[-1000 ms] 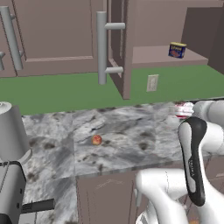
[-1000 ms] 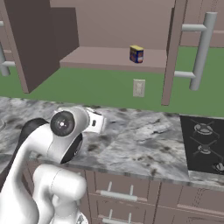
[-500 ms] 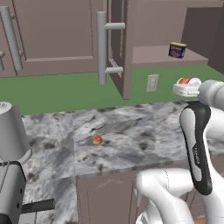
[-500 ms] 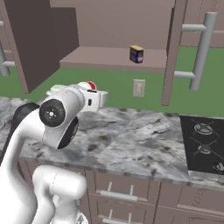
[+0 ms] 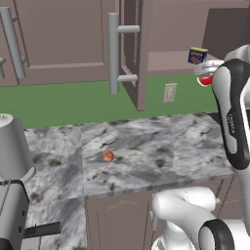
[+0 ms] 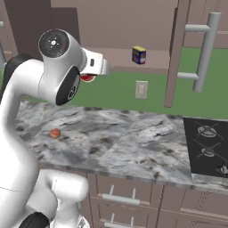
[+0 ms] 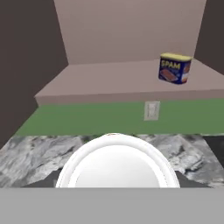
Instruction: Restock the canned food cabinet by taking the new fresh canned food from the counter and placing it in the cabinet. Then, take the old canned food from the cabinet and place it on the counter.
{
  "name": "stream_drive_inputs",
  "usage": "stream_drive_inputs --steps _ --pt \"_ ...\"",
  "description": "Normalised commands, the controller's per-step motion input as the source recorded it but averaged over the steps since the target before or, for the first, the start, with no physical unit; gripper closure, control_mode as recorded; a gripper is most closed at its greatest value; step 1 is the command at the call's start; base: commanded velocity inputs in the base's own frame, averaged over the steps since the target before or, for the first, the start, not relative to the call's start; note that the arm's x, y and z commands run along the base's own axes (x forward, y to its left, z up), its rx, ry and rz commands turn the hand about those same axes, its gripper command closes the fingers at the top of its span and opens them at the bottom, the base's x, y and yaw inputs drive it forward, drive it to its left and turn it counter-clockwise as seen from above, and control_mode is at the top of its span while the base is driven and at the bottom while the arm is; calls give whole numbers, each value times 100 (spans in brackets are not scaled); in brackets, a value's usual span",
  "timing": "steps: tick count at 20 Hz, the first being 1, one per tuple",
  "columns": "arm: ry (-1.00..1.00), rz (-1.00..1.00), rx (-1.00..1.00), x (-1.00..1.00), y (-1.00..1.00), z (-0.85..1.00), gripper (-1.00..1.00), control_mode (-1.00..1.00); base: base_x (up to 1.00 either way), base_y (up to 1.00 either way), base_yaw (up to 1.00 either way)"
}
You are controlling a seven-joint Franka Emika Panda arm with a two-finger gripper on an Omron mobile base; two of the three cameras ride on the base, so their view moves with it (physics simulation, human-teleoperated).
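Red can (image 7: 114, 162) at bottom centre, gripped in fingers, raised toward cabinet shelf (image 7: 109, 83) | rigid, light, slick-sided; best held mid-body | blue tin (image 7: 174, 68) upper right on shelf

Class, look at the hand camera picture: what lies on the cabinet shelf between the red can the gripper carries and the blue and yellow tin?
Nothing: in the hand view the shelf is bare from its front edge, above the red can, across to the blue and yellow tin at its right.
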Motion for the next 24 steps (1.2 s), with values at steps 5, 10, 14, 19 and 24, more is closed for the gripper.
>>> stream_drive_inputs --steps 5,10,14,19,24 --pt "0 0 0 35 0 0 100 -100 0 0 0" --pt "0 0 0 92 0 0 100 -100 0 0 0" --pt "2 0 -2 97 0 -3 100 -100 0 0 0" --pt "6 0 -8 82 4 -25 100 -100 0 0 0" --pt "6 0 -7 90 15 -17 100 -100 0 0 0"
